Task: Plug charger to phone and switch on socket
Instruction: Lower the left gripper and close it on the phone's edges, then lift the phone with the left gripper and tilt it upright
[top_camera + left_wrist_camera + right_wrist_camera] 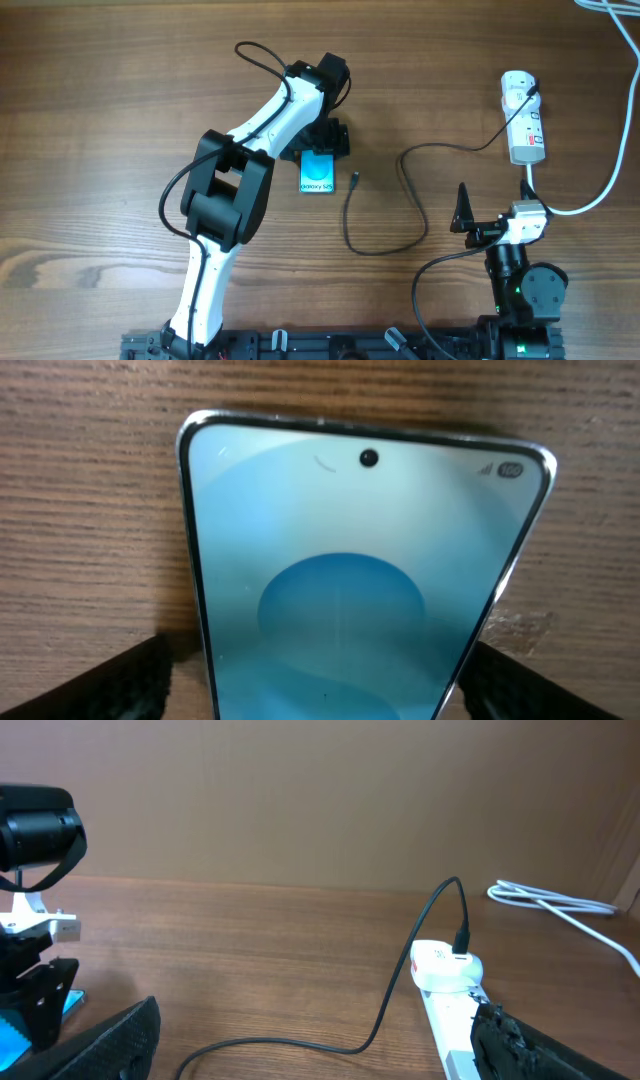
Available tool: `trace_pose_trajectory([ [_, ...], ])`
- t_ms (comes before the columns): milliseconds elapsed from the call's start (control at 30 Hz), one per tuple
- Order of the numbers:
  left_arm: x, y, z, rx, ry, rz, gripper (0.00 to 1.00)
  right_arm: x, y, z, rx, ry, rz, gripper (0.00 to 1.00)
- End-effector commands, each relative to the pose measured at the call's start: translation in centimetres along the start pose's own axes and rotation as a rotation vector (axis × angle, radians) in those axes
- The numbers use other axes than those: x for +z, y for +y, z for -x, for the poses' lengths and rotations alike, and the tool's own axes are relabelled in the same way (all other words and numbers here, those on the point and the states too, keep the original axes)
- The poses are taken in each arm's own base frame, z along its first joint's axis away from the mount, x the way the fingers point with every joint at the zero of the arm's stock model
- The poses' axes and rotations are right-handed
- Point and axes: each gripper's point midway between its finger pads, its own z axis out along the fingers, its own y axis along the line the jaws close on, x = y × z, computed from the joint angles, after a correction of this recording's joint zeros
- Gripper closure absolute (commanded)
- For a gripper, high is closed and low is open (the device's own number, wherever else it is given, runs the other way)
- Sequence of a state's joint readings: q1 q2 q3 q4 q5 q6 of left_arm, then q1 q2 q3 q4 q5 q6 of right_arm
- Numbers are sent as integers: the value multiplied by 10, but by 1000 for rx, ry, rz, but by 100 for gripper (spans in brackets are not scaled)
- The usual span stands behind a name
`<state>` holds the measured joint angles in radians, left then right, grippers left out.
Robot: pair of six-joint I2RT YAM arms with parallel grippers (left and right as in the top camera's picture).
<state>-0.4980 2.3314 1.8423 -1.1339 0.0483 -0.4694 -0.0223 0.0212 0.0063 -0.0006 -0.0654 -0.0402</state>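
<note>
The phone point(317, 172) lies flat mid-table, cyan screen up, and fills the left wrist view point(350, 560). My left gripper point(322, 140) is low over its far end, open, with a finger on each side of the phone point(320, 685) and small gaps at the edges. The charger cable point(415, 235) runs from the socket point(525, 120) in a loop, and its tip point(356, 180) lies loose just right of the phone. My right gripper point(492, 210) is open and empty point(325, 1050), just in front of the socket point(450, 975).
A thick white cord point(600, 190) leaves the socket's near end and runs along the right edge to the far right corner; it also shows in the right wrist view point(550, 900). The left arm point(30, 920) stands at the left of that view.
</note>
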Motion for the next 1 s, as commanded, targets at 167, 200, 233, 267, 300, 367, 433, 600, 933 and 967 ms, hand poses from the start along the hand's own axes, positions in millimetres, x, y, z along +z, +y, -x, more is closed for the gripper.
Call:
trace_pose_trajectory([
  [167,28,-1,-21,-9,96,3,27,0,-1,2,-13,-8,-6,0],
  [200,28,0,-21,-10,98,5,27,0,-1,2,-12,-8,-6,1],
  [233,27,0,-22,-10,101,6,27,0,-1,2,-12,-8,-6,0],
  [267,27,1,-23,-11,104,8,27,0,-1,2,-13,-8,-6,0],
  [300,25,2,-24,-12,108,11,27,0,-1,2,-12,-8,-6,0],
  [367,19,4,-24,-18,115,14,27,0,-1,2,-12,-8,-6,0],
  [433,9,7,-24,-27,122,16,28,0,-1,2,-13,-8,-6,0],
  [600,-16,6,-32,-49,185,-21,30,0,-1,2,-13,-8,-6,0],
  [933,-70,-30,-82,5,551,-532,30,0,-1,2,-13,-8,-6,0],
  [967,-81,-34,-83,5,578,-618,30,0,-1,2,-12,-8,-6,0],
])
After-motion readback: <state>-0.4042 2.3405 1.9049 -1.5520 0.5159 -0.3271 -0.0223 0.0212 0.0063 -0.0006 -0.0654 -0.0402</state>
